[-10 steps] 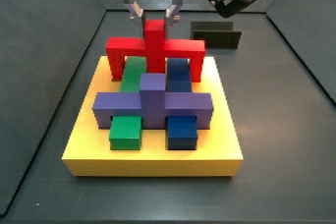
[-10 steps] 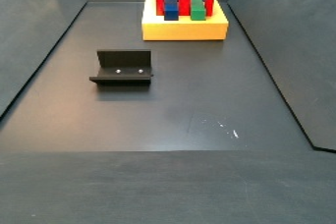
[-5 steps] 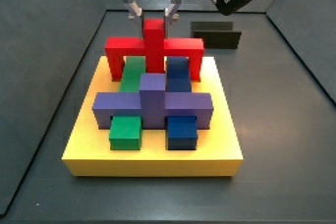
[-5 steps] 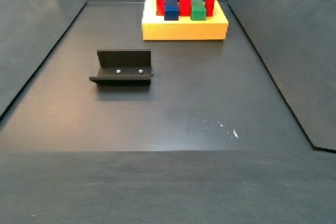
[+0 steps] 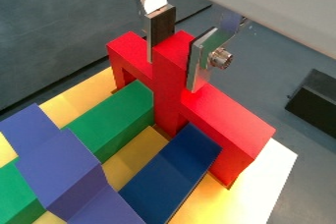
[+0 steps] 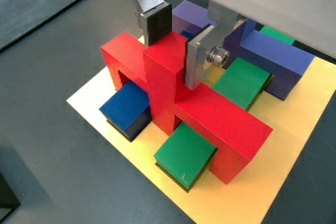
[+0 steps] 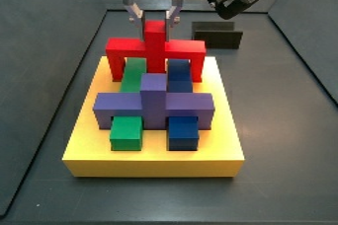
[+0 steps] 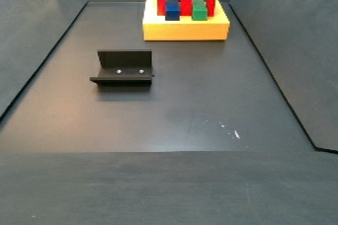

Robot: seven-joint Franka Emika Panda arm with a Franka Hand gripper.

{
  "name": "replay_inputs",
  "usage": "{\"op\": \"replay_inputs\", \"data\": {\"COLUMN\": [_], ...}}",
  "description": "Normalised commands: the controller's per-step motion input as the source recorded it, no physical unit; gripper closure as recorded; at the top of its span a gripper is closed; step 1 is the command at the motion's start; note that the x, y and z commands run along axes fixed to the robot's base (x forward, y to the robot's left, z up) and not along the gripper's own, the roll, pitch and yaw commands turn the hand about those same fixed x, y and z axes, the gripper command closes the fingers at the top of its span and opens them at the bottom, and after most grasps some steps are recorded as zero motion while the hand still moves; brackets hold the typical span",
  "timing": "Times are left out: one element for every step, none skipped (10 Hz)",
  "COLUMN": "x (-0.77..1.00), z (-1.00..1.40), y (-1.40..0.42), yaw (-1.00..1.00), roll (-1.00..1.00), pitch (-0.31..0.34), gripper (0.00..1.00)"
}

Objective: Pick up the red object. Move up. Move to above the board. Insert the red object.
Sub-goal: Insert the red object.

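One big yellow board [image 7: 156,160] lies at one end of the dark floor [image 8: 172,120], and everything else can be placed from it. The red object [image 7: 156,53] stands on the board at its far edge in a side view, with its two legs down on the yellow top. In front of it on the board sit a purple cross block [image 7: 153,104], a green block [image 7: 126,132] and a blue block [image 7: 184,133]. The gripper [image 5: 179,39] is right above the board, and its two silver fingers [image 5: 206,56] pinch the red post from both sides. The dark fixture [image 8: 125,68] stands well apart from the board.
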Motion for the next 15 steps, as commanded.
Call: {"op": "replay_inputs", "data": {"x": [0.00, 0.00, 0.00, 0.00, 0.00, 0.00, -0.01, -0.03, -0.05, -0.05, 0.00, 0.00, -0.09, 0.00, 0.00], "z": [0.00, -0.01, -0.10, -0.16, -0.17, -0.14, -0.09, -0.05, 0.00, -0.06, -0.17, -0.12, -0.03, -0.04, -0.05], "y": [0.00, 0.00, 0.03, 0.09, 0.08, 0.14, 0.15, 0.12, 0.13, 0.00, 0.00, -0.02, -0.05, -0.13, -0.02], "yaw": [-0.19, -0.16, -0.07, 0.00, 0.00, 0.07, 0.16, 0.21, 0.21, 0.12, 0.09, 0.00, 0.00, 0.00, 0.00], "roll": [-0.09, -0.11, -0.06, -0.03, -0.02, -0.04, -0.08, -0.10, -0.14, -0.03, 0.00, -0.05, -0.10, -0.14, -0.15], "pitch": [-0.010, -0.030, -0.031, -0.031, -0.031, -0.039, -0.069, -0.083, -0.090, -0.073, -0.047, -0.043, -0.066, -0.084, -0.080], "gripper": [1.00, 1.00, 1.00, 1.00, 1.00, 1.00, 1.00, 1.00, 1.00, 1.00, 1.00, 1.00, 1.00, 1.00, 1.00]}}
